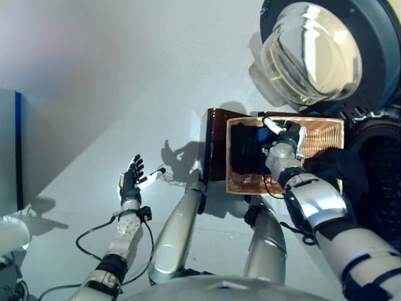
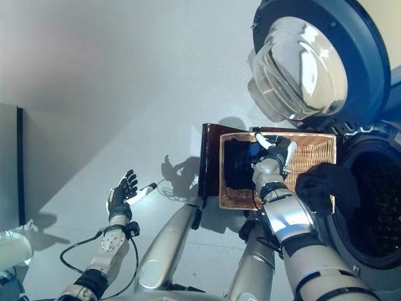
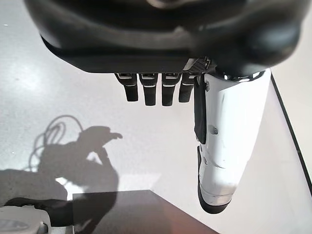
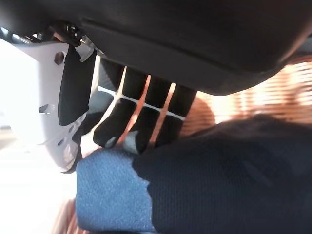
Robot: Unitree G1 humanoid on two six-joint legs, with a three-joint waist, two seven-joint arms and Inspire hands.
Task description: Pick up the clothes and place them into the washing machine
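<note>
my right hand point(image 2: 273, 152) is down inside the wicker basket point(image 2: 313, 158), fingers point(image 4: 130, 117) reaching toward the clothes, white-covered thumb out to one side. in the right wrist view the fingertips are at a blue cloth point(image 4: 109, 195), with a dark, near-black garment point(image 4: 229, 180) lying just beside and partly over it. i can't tell whether the fingers have actually closed on the fabric; they look fairly straight, tips touching it. from the head views, the dark clothes point(image 1: 247, 150) fill the left part of the basket, and another dark piece point(image 2: 326, 185) hangs over the basket's near-right edge, by my forearm.

the basket sits on a dark brown stand on the pale floor point(image 1: 125, 94), the stand showing past its left side. just right of it is the washing machine point(image 2: 369, 207), drum open, its round glass door point(image 2: 304, 69) swung up and away above the basket.

my left hand point(image 1: 131, 179) hangs well apart on the left, over bare floor, fingers spread loose, holding nothing.
</note>
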